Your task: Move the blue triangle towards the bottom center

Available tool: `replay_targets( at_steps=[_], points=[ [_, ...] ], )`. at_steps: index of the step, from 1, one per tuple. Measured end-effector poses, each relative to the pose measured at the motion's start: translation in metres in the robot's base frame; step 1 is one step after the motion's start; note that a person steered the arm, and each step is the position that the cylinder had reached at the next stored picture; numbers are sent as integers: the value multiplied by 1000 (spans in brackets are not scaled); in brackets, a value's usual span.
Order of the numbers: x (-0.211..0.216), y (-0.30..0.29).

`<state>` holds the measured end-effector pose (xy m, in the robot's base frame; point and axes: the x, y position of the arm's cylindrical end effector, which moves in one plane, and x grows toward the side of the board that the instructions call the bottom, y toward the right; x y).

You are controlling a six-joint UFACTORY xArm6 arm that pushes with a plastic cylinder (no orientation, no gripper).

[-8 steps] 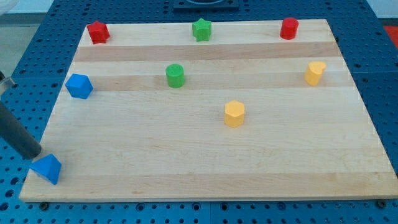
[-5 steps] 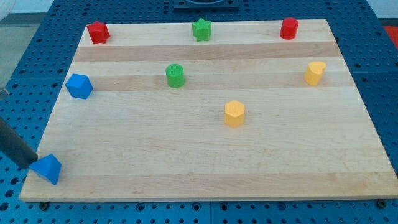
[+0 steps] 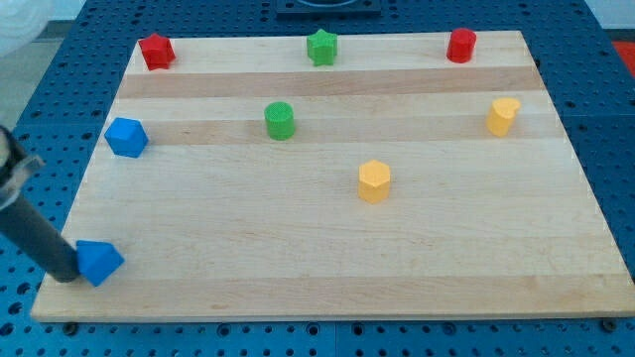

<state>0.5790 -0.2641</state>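
Rod's upper part was cut off at the view's left. My tip (image 3: 69,276) was touching the blue triangle (image 3: 98,263) near the tabletop (image 3: 298,258) bottom-left corner, bare wood to its right. The end effector showed as a dark rod.

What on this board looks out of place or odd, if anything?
Nothing is damaged or tipped. Only the blue triangle stands out: it sits at the board's bottom-left corner, close to the edge, far from the bottom center. My tip touches its left side. The other blocks stand apart and upright.
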Motion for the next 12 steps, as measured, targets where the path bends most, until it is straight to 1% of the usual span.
replay_targets(
  at_steps=[2,5,6,7,9,11,12],
  points=[
    [-2,16],
    [-10,104],
    [-10,124],
    [-5,131],
    [-32,143],
    [-41,190],
    [-45,182]
  ],
)
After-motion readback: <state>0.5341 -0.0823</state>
